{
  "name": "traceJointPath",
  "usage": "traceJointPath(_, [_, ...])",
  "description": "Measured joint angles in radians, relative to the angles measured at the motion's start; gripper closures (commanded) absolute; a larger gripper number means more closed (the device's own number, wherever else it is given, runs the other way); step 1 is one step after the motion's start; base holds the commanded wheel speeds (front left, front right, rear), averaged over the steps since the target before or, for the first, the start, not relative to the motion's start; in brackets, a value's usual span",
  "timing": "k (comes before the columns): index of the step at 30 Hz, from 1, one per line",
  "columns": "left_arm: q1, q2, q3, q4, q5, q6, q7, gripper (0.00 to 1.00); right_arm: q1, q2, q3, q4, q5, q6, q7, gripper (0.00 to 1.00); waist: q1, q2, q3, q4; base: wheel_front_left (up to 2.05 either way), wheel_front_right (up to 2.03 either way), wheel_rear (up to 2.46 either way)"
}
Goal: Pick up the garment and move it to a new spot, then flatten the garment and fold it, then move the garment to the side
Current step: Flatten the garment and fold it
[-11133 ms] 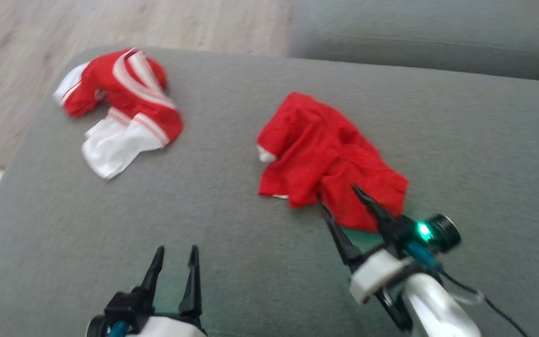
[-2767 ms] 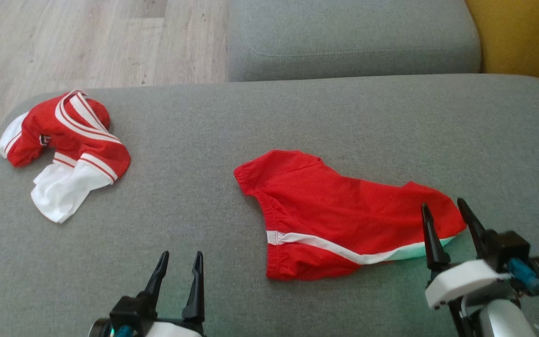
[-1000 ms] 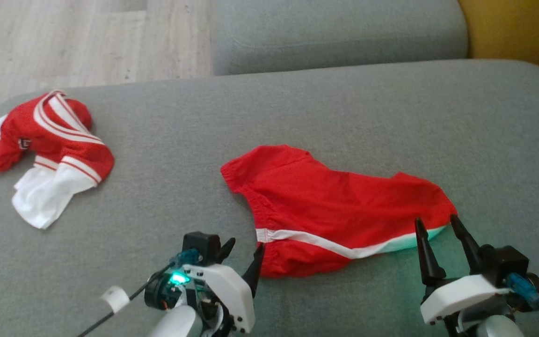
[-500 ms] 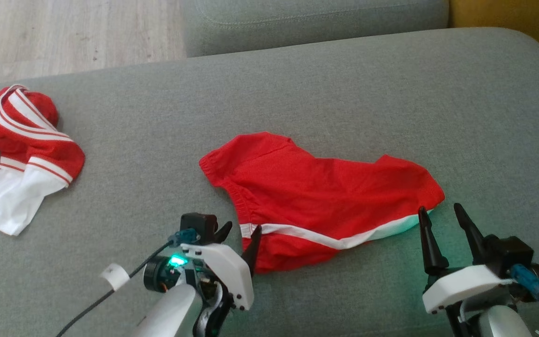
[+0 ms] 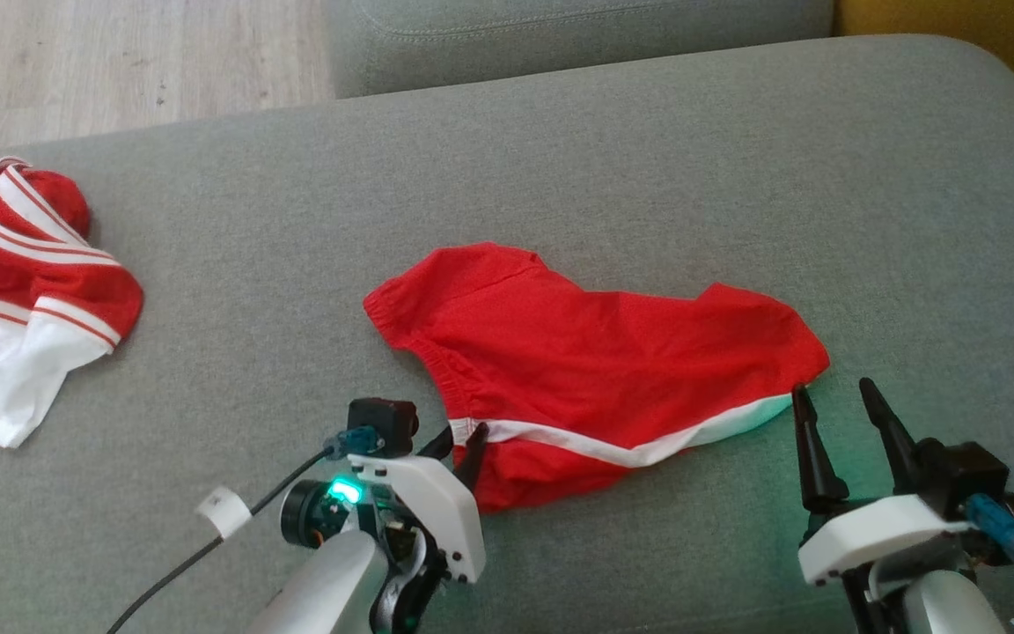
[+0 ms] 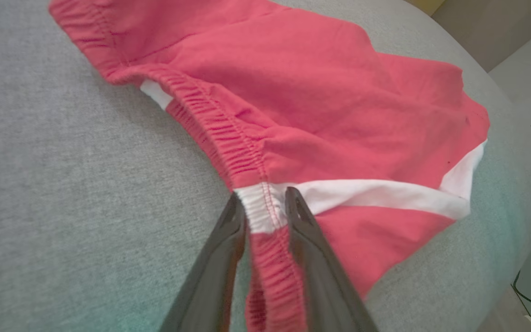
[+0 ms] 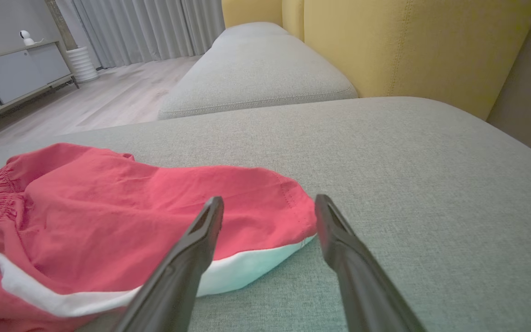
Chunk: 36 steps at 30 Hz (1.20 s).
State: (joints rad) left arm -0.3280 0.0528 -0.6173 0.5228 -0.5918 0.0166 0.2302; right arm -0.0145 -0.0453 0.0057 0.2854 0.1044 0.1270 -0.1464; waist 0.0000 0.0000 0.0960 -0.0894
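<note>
Left gripper (image 6: 263, 196) pinches the waistband of red, white-striped fabric shorts (image 5: 595, 361) on a grey upholstered cushion (image 5: 648, 158); right gripper (image 5: 831, 387), fingers spread, sits by their right hem.

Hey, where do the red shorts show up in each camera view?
Head view: red shorts at centre, on the grey cushion.
Left wrist view: red shorts across the upper right, waistband in the left gripper.
Right wrist view: red shorts at lower left.
Shared landmark: their white stripe.

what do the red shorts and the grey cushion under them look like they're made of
Red shorts: likely a thin, matte knit or jersey; soft creases, gathered elastic waistband. Grey cushion: seemingly woven upholstery fabric, matte, with fine heathered grain.
</note>
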Motion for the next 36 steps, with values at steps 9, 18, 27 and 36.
traceJointPath(9, [-0.003,-0.001,0.002,-0.021,-0.016,0.016,-0.082,1.0,-0.002,0.0,-0.067,0.03,-0.023,0.0,-0.004,0.0,0.0,0.0,0.001,0.012,0.0,0.0,0.0])
traceJointPath(18, [0.009,0.032,0.068,-0.091,-0.026,0.068,-0.16,1.0,-0.025,0.0,-0.086,0.124,-0.125,0.0,0.016,0.0,0.0,0.0,0.011,0.04,0.0,0.0,0.0])
traceJointPath(27, [0.046,0.044,0.07,-0.135,-0.035,0.08,-0.174,1.0,-0.097,0.0,-0.049,0.29,-0.151,0.0,0.016,0.0,0.0,0.0,0.022,0.065,0.0,0.0,0.0])
traceJointPath(36, [0.076,0.059,0.069,-0.155,-0.036,0.089,-0.18,1.0,-0.158,-0.002,0.013,0.413,-0.158,0.0,-0.012,0.2,0.0,0.0,0.011,0.066,0.0,0.0,0.0])
